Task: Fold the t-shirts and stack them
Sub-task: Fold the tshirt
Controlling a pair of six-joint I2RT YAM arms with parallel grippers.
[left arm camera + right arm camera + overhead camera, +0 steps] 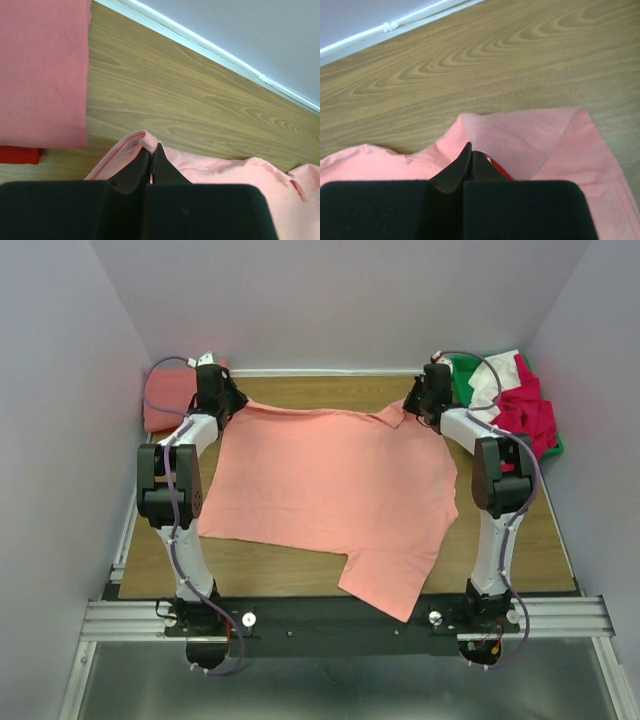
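A salmon-pink t-shirt (330, 490) lies spread over the wooden table, one sleeve hanging over the near edge. My left gripper (222, 398) is shut on its far left corner; the left wrist view shows the hem (145, 139) pinched between the closed fingers (150, 152). My right gripper (420, 400) is shut on the far right corner, with the cloth (520, 140) folded over the closed fingertips (471, 150). A folded salmon-pink shirt (165, 398) lies at the far left; in the left wrist view (42, 70) it rests on a red one (19, 155).
A green bin (552, 447) at the far right holds a heap of white, red and magenta shirts (515, 400). Grey walls close in the table on three sides. A black rail (340, 620) runs along the near edge.
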